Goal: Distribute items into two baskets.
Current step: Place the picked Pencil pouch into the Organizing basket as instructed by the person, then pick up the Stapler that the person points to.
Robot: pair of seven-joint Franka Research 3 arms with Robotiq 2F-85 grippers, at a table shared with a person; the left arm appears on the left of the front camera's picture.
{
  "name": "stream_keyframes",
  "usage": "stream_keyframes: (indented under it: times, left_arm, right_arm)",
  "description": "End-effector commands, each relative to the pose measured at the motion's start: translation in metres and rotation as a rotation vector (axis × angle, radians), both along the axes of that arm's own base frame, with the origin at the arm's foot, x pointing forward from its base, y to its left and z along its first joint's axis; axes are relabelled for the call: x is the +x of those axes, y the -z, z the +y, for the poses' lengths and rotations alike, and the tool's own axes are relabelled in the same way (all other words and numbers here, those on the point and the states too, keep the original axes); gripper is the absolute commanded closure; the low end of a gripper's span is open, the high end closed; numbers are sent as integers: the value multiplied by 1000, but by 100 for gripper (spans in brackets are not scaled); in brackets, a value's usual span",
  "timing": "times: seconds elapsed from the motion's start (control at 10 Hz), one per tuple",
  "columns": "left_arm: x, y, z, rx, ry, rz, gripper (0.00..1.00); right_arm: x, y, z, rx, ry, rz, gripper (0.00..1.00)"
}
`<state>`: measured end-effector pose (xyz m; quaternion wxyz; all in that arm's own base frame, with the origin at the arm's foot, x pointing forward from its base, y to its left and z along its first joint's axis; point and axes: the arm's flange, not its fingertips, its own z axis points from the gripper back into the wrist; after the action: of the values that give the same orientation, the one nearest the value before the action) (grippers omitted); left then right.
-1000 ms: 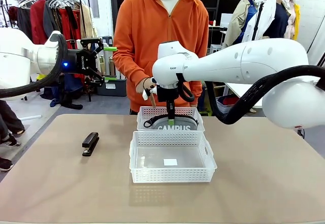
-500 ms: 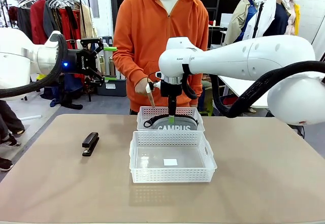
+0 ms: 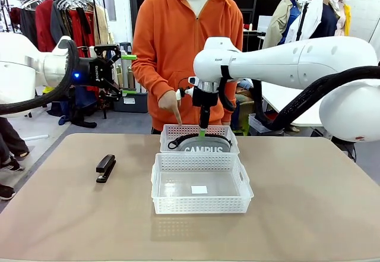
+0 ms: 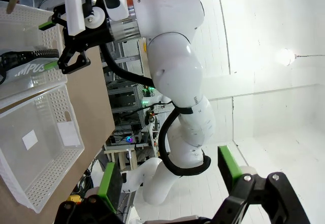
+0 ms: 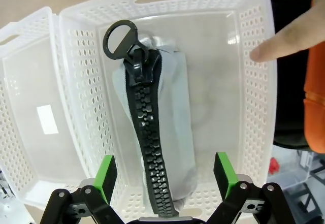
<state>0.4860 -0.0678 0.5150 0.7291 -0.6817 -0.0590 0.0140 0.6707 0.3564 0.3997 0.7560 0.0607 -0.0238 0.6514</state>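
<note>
The tan table (image 3: 309, 202) spans the lower half of the front view. A person in an orange hoodie (image 3: 178, 42) stands at its far edge, top centre, one hand (image 3: 171, 103) pointing a finger down at the far basket. At centre, the larger basket (image 3: 200, 205) sits touching the smaller basket (image 3: 172, 132) behind it. It holds only a white label (image 3: 199, 189). The grey "CAMPUS" pouch (image 3: 205, 148) lies in the smaller basket, zip upward. The black stapler (image 3: 105, 168) rests on the table at left centre, well apart from the baskets. The right gripper (image 5: 165, 176) hangs just above the pouch, jaws wide, holding nothing. The left gripper (image 3: 122, 75), at the upper left, is also spread wide, with nothing between its pads.
</note>
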Motion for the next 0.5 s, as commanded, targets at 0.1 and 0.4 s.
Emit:
stream_keyframes:
  times: [0.1, 0.4]
  left_arm:
    - [-2, -2, 1, -2, -4, -1, 0]
    - [-2, -2, 1, -2, -4, -1, 0]
  right_arm:
    - [-14, -10, -10, 60, -13, -28, 0]
    - [1, -4, -2, 6, 4, -9, 0]
